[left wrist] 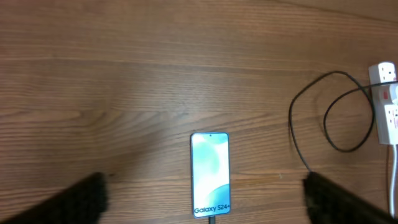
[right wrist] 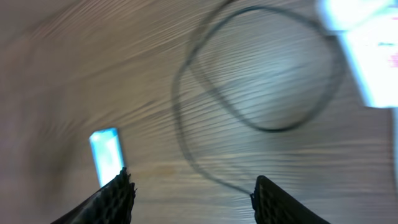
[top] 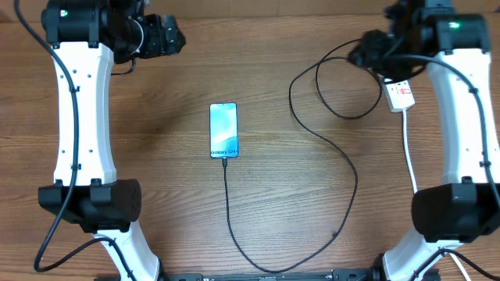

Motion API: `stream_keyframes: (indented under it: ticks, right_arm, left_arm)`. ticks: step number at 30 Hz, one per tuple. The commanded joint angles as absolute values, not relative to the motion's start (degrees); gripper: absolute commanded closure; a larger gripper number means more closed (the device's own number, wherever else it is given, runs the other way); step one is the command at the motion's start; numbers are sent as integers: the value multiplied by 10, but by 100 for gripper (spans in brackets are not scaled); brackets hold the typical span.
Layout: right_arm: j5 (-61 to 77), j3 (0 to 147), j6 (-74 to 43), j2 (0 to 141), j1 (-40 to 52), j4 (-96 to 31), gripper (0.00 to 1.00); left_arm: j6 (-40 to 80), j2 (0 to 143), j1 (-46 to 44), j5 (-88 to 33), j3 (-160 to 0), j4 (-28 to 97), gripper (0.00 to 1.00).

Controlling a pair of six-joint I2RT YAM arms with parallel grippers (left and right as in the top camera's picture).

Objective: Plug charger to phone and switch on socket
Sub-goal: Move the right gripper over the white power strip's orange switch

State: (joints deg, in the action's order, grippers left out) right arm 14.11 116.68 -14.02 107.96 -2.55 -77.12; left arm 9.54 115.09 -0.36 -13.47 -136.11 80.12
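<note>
The phone [top: 223,130] lies mid-surface. The charger [top: 344,168] meets its near end, sweeps along the near edge and loops at the far right corner beside the socket [top: 400,95], which the right arm partly hides. The left gripper [left wrist: 202,190] has its jaws wide and the right gripper part open, both empty.

Phone [left wrist: 210,174]: we read "Galaxy S24+" in dark letters at the screen's lower end.
Socket [left wrist: 388,115]: we cannot read its red marks.
</note>
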Motion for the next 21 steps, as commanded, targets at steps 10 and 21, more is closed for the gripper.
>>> stream_keyframes:
  ticks: [10, 21]
  right_arm:
    - [98, 1157, -165, 1075, -163, -740, 23]
    - [75, 1063, -165, 1075, -189, -619, 4]
  left_arm:
    - [103, 1141, -1, -66, -1370, 802, 0]
    - [103, 1141, -1, -66, -1370, 802, 0]
